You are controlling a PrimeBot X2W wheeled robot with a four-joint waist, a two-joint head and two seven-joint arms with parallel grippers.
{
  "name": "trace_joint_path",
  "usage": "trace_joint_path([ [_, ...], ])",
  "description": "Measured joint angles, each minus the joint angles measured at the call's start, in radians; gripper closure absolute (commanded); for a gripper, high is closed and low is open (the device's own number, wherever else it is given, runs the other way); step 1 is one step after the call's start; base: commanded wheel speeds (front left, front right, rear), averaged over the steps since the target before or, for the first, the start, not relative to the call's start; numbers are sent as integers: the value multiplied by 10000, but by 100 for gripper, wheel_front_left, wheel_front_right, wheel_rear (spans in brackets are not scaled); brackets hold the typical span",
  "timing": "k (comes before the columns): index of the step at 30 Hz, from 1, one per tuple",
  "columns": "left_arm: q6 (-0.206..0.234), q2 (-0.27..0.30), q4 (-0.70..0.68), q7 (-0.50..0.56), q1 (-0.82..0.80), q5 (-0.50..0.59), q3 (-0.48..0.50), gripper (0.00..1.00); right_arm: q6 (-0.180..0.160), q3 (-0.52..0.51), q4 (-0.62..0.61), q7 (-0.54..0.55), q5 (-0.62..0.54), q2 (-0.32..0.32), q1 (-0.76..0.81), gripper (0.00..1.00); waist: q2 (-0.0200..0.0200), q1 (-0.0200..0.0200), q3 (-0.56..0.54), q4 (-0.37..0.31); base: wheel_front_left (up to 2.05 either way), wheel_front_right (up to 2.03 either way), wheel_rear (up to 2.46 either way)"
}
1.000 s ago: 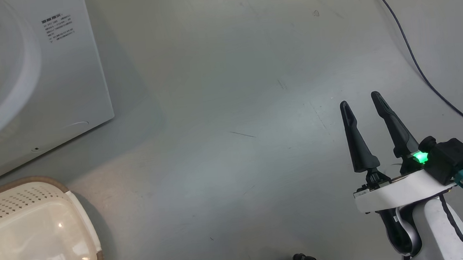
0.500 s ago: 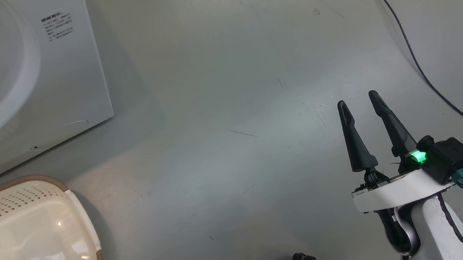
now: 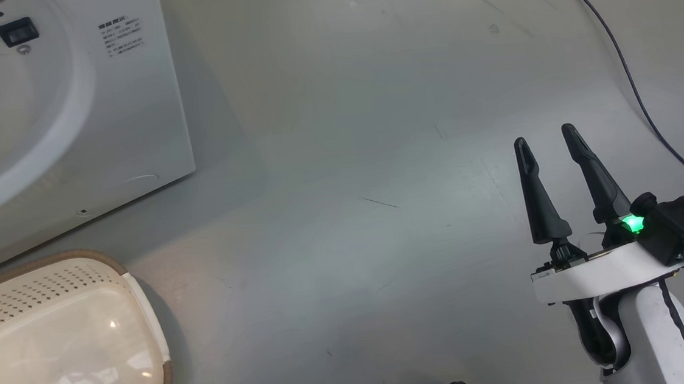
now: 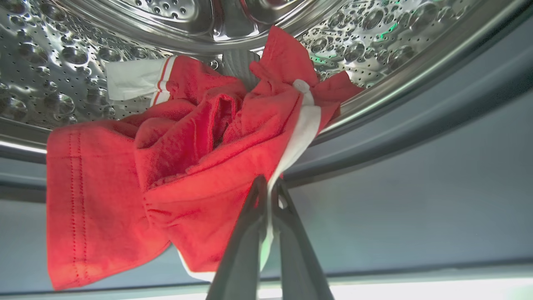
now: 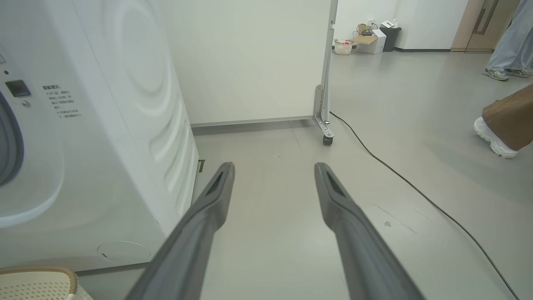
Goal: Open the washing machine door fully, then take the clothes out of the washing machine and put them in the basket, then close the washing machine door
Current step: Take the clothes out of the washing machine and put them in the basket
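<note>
Two arms, one at work: largest before me is the boxy white front-loading washing machine [image 3: 128, 111], its round mouth at the head view's upper left. Just below it on the grey floor [image 3: 352, 246] sits the cream perforated plastic basket with a brown rim [image 3: 50, 288], with no cloth in the part I can see. The left wrist view looks into the shiny perforated steel drum [image 4: 62, 54], where the head view gives me the machine's front and the basket instead. Bunched bright red soft clothes with white trim [image 4: 187, 166] spill over the drum's lip towards me, running from my left jaws up and back into the drum. Those jaws, with dark fingers [image 4: 241, 250], are clenched on a red fold and a white strip at the bundle's near edge. My right jaws, with fingers [image 3: 542, 213] spread and released, hang over bare floor well right of the machine. I judge the pull should go straight back along the left fingers, then down to the basket.
</note>
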Motion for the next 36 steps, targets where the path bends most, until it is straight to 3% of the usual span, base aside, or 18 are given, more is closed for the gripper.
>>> trace_joint_path([
  [17, -892, -1490, 27, -2046, 338, -178, -673, 100, 0, -353, 15, 0, -192, -127, -22, 0, 0, 0, -897, 1209, 0, 0, 0],
  [36, -1243, -2487, -128, -3701, 1894, -146, -1835, 100, 2, -569, 134, 0, -282, -431, 402, 0, -1, 0, -2168, 3018, 0, 0, 0],
])
